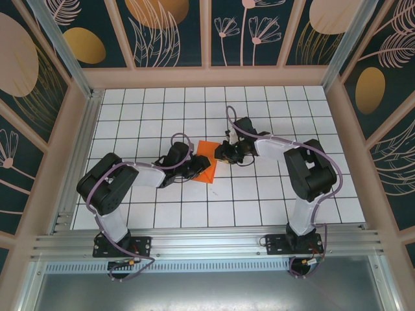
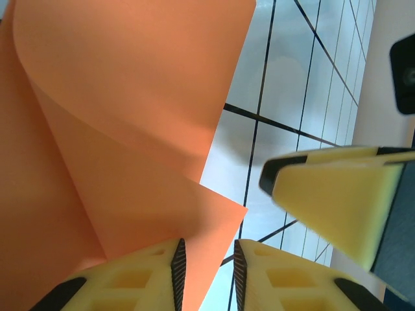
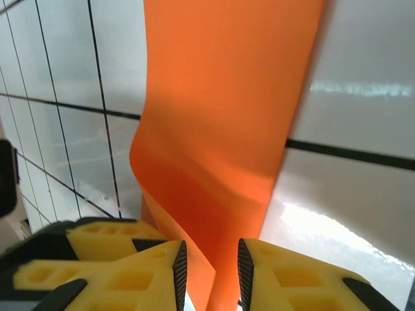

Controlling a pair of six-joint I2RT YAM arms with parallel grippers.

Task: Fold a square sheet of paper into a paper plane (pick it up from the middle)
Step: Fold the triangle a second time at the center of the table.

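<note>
The desk (image 1: pixel 259 194) was a white surface ruled by thin black lines into square tiles, glossy enough to throw back glare in both wrist views. Dark teal wall panels (image 1: pixel 162 32), painted with pale flowers, leaves and ochre ovals, closed it in on three sides inside a pinkish frame, and an aluminium rail (image 1: pixel 207 243) ran along the near edge, where the two arm bases were bolted. The square sheet of paper (image 1: pixel 207 161), bright orange and already creased into a smaller layered shape, sat near the middle of the desk between the two arms. The left gripper (image 1: pixel 196 171) met its near-left edge and the right gripper (image 1: pixel 219 153) its far-right side. In the left wrist view the paper (image 2: pixel 130 97) curled up in overlapping layers, and one corner dipped into the left gripper (image 2: pixel 209 246). Its jaws stood narrowly apart, with bare tile showing in the rest of the gap. One of the right gripper's yellow fingers (image 2: pixel 337 207) hung just beside it. In the right wrist view a raised fold of the paper (image 3: pixel 220 116) ran down into the slim slot of the right gripper (image 3: pixel 209 246); whether its pads pinched the fold could not be told.
</note>
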